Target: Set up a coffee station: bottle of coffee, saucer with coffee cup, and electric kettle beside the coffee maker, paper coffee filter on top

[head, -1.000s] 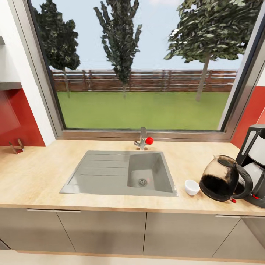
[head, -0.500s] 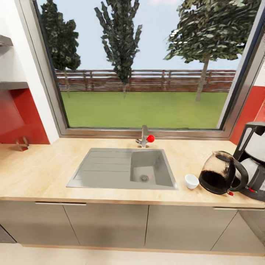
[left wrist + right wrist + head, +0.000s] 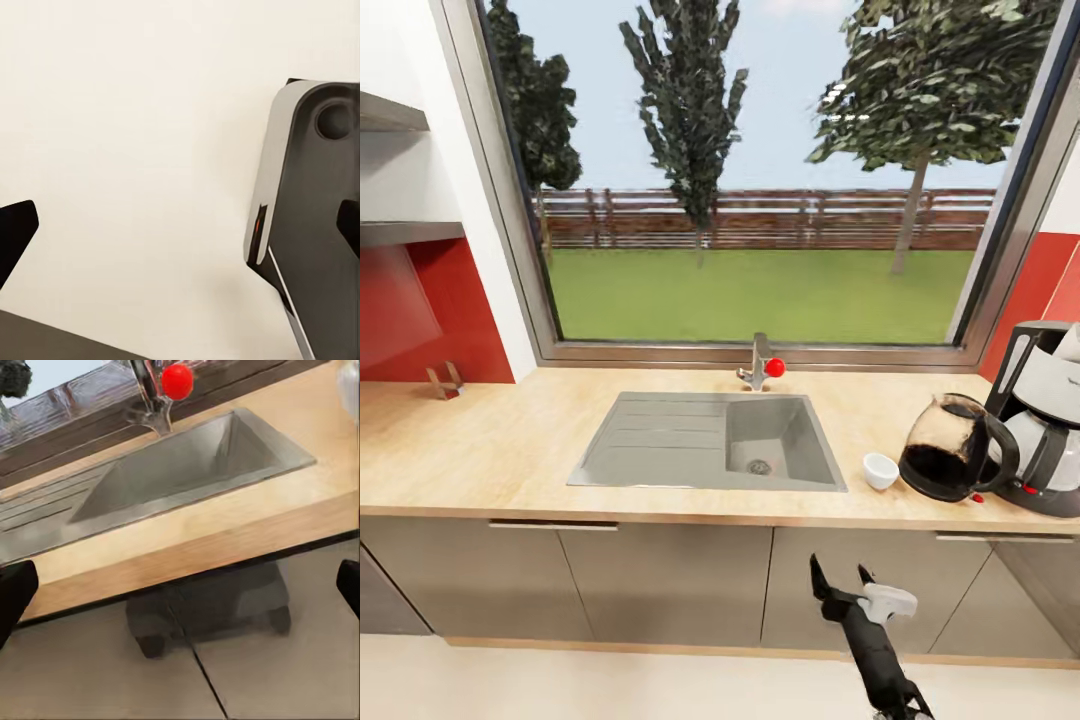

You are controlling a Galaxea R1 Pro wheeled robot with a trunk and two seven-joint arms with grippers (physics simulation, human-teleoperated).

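Change since a second ago: the head view has drawn back and shifted, so the whole scene sits smaller and more floor shows. That is camera travel, not movement of the things. The right gripper (image 3: 842, 586) has come into view low in front of the cabinets. Judgement: the robot is backing off from the counter, probably on its way to fetch a missing item.

Inventory, left to right:

- Countertop (image 3: 490, 450): pale wood-look, long, above grey cabinet fronts. A small bracket-like item (image 3: 445, 381) stands at its far left against the red wall.
- Sink (image 3: 710, 455): grey, set into the countertop, with a red-knobbed tap (image 3: 763, 368) behind it.
- Cup (image 3: 880, 470): small, white, upright, directly on the countertop just right of the sink. No saucer under it, so that step is not yet done.
- Kettle (image 3: 955, 460): rounded clear body, dark lower half, black handle, small red switch. It stands just beside the cup and touches or overlaps the coffee maker.
- Coffee maker (image 3: 1045, 430): black with pale front and silvery carafe, at the countertop's right end, partly cut off by the frame. Whether a filter lies on top, I cannot tell.

Grippers:
- Left gripper (image 3: 180, 247): fingers wide apart, empty, over pale floor beside the robot's base (image 3: 307, 225).
- Right gripper: fingers spread, holding nothing, aimed at the cabinet fronts below the sink.
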